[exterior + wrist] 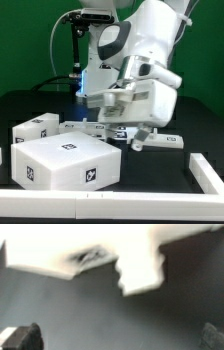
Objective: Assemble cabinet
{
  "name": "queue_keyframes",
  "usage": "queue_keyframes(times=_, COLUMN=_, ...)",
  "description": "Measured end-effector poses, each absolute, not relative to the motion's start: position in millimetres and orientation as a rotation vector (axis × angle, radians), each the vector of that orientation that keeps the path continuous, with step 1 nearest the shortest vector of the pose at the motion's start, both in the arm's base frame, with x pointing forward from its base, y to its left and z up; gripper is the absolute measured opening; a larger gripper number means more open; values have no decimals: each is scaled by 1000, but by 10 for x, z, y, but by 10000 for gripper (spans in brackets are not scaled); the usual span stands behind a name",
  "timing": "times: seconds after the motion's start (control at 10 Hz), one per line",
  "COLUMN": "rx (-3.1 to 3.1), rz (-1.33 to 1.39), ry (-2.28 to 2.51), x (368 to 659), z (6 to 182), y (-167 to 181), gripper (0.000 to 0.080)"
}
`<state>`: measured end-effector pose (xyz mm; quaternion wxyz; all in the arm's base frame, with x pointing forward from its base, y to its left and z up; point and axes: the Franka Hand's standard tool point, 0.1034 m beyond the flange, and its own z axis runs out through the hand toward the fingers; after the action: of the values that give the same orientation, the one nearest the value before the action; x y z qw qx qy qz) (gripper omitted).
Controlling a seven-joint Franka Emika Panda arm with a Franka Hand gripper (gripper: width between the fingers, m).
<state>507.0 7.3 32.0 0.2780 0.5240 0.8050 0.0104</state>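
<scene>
Black table (30,105): the gripper (128,100) is hanging above it with jaws fully spread, holding nothing. The cabinet (68,162) shell is sitting below, toward the exterior view's left (loose blocks beside it).

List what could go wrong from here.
1. The open claw hangs low over the small white parts; coming down it could knock them askew.
2. The wrist view is blurred, so lining up on a white piece may miss.
</scene>
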Motion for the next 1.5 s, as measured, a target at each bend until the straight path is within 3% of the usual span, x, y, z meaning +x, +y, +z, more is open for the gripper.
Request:
queue_keyframes(times=0.2, rx=1425, rz=-1, ry=2149, x=4995, z=266, y=-44, gripper=795)
queue_keyframes(times=0.3, rx=1571, rz=-55, ry=2095, x=4862, z=150, y=-5, gripper=795)
queue_keyframes(times=0.5, rx=1578, rz=-68, ry=2039, x=4868, z=124, y=84, gripper=794)
queue_keyframes(times=0.9, rx=1371, rz=-270, ry=1821, x=4991, z=149, y=58, gripper=794)
queue_keyframes(times=1.2, rx=1353, rz=-294, ry=1806, x=4981, z=128, y=41, gripper=794)
queue_keyframes(times=1.5, rx=1241, rz=-299, ry=1784, x=5148, z=222, y=-80, gripper=794)
